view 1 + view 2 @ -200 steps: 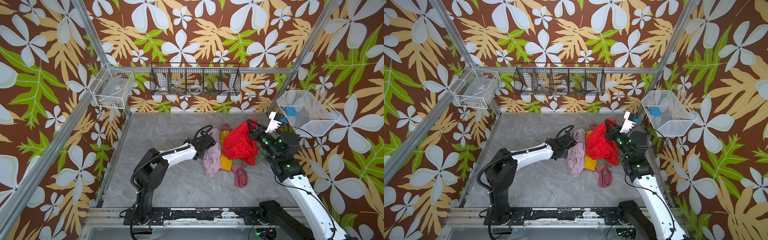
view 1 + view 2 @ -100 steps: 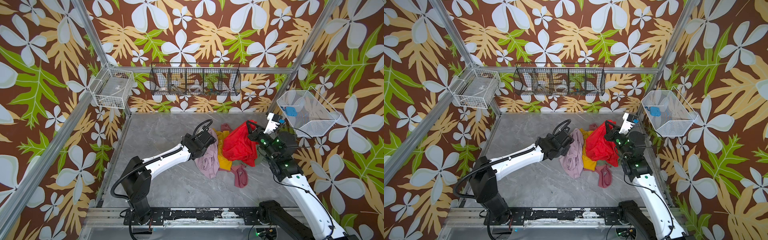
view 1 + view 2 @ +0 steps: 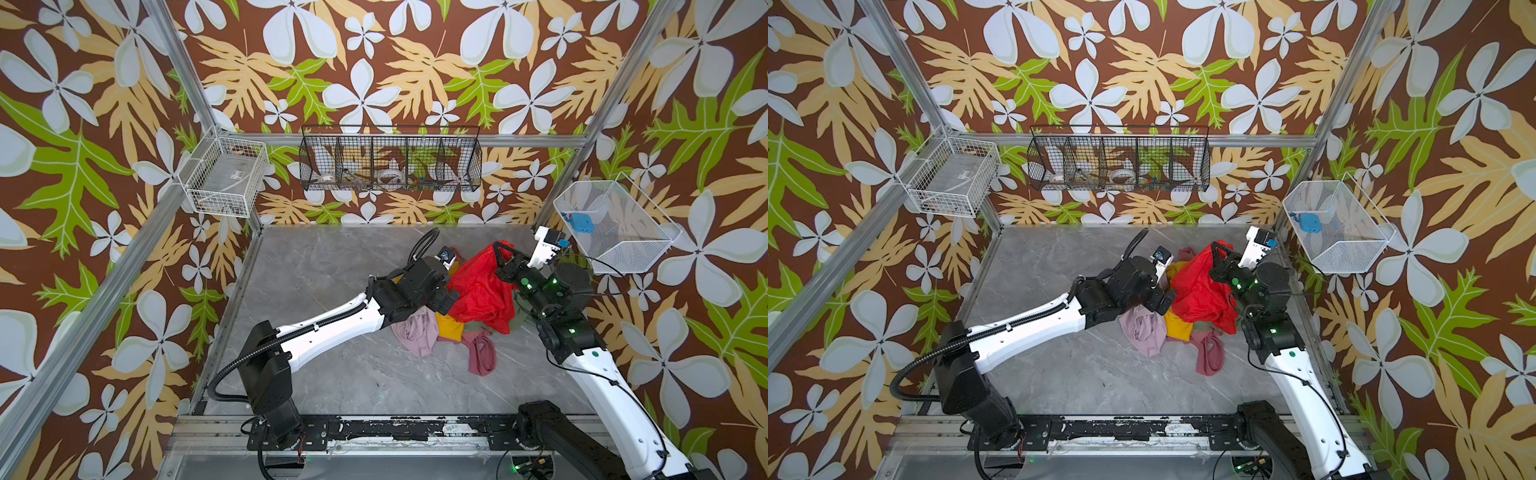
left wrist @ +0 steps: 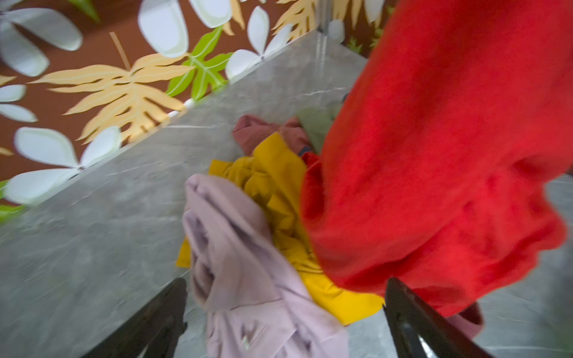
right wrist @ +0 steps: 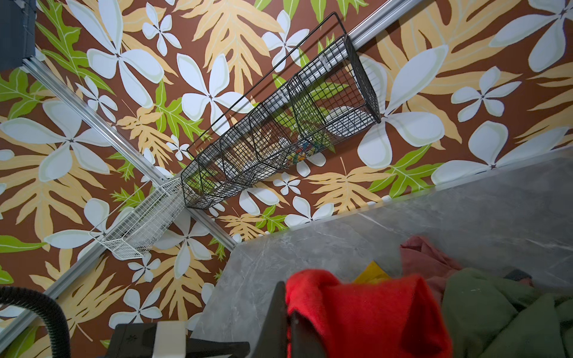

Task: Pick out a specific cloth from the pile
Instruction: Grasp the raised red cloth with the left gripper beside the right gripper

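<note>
Your right gripper (image 3: pixel 502 253) is clamped on a peak of the bright red, fuzzy-textured cloth (image 3: pixel 478 291), holding it raised, hem draping onto the pile of soft garments (image 3: pixel 419 336) | your left gripper (image 4: pixel 285 322) gapes wide over the crumpled lilac ribbed knit (image 4: pixel 242 263) and mustard yellow garment (image 4: pixel 279 192), seemingly moving toward the raised red cloth | smooth grey marbled tabletop (image 3: pixel 316 291) beneath.
</note>
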Robot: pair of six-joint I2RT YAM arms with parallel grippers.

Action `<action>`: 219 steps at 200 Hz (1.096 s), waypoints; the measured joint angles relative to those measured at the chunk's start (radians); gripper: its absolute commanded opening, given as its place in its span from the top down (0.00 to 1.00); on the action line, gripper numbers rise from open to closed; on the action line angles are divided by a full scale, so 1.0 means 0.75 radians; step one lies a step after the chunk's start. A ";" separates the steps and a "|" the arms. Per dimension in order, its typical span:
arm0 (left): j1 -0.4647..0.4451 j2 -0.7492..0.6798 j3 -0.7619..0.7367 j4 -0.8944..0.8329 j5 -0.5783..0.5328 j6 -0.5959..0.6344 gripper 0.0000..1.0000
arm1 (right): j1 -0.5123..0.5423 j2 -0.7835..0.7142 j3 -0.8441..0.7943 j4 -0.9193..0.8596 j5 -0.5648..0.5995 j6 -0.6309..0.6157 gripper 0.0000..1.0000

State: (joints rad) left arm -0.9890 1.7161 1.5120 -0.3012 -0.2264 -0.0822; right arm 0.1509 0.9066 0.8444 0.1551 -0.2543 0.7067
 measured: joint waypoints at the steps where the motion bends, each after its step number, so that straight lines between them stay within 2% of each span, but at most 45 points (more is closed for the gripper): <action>1: -0.002 0.003 0.002 0.001 0.002 -0.001 0.00 | 0.000 0.000 0.000 -0.001 0.000 0.000 1.00; 39: -0.055 0.136 0.095 0.023 0.150 -0.018 0.00 | 0.000 -0.010 -0.001 -0.018 0.025 0.000 1.00; 94: -0.052 0.285 0.230 0.037 0.178 -0.061 0.00 | 0.000 -0.016 -0.001 -0.028 0.033 0.001 1.00; 107: -0.052 0.322 0.266 0.039 0.179 -0.069 0.03 | 0.000 -0.023 -0.001 -0.028 0.034 0.000 1.00; 114: -0.052 0.341 0.284 0.038 0.185 -0.075 0.08 | -0.001 -0.027 -0.001 -0.029 0.035 0.004 1.00; 123: -0.053 0.362 0.305 0.039 0.196 -0.094 0.22 | 0.000 -0.031 -0.001 -0.034 0.035 0.000 1.00; 162: -0.052 0.396 0.347 0.038 0.198 -0.103 0.99 | -0.001 -0.042 -0.001 -0.062 0.061 -0.012 1.00; 183: -0.052 0.364 0.346 0.039 0.198 -0.110 1.00 | 0.000 -0.044 0.007 -0.120 0.107 -0.043 1.00; 209: -0.052 0.300 0.349 0.074 0.220 -0.108 1.00 | 0.000 -0.043 0.017 -0.222 0.214 -0.080 0.62; 219: -0.052 0.286 0.356 0.086 0.243 -0.112 1.00 | 0.000 -0.042 0.017 -0.265 0.258 -0.102 0.39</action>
State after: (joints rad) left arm -1.0283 1.9305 1.7786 -0.2363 -0.0441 -0.1665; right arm 0.1509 0.8753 0.8570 -0.0437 -0.0608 0.6300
